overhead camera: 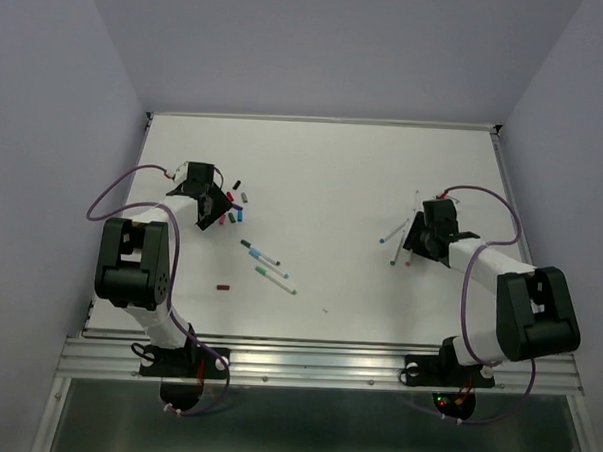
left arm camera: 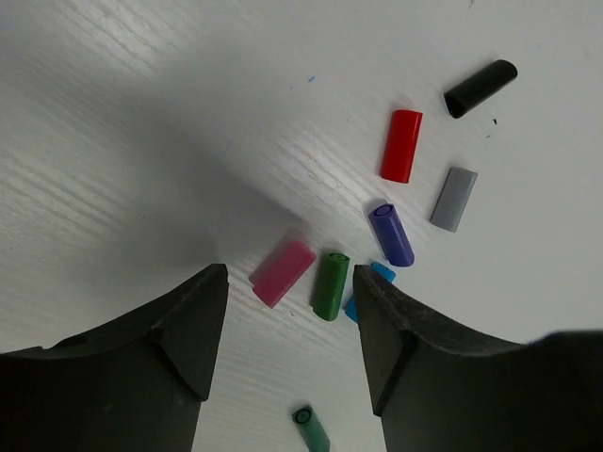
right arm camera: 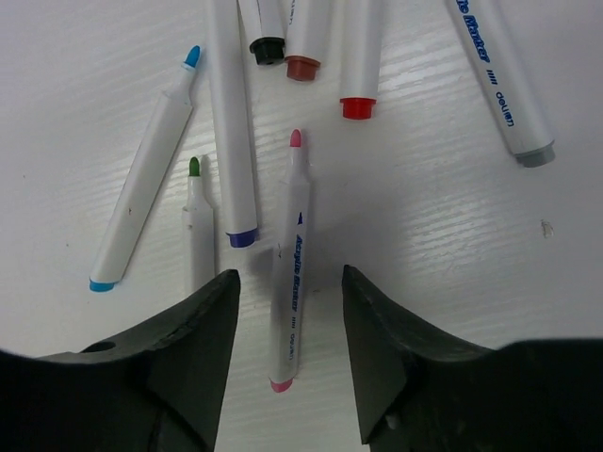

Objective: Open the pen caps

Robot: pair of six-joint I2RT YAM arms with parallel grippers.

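Loose caps point(overhead camera: 240, 214) far left — uncapped pens point(right arm camera: 290, 273) right (three pens point(overhead camera: 260, 252) between).

Free passage is left over the tabletop point(overhead camera: 344, 168) along its far edge and through the middle. Near the left edge the way is cluttered by pen caps point(left arm camera: 331, 284) below the left claw point(left arm camera: 290, 282). Near the right edge it is cluttered by uncapped pens point(right arm camera: 231, 122) below the right claw point(right arm camera: 290, 275). Toward the near edge, three further pens point(overhead camera: 262, 254) and a dark red cap point(overhead camera: 223, 286) are laid across.

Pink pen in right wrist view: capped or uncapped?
Uncapped: the pink pen lies flat, its pink tip bare, no cap on it.
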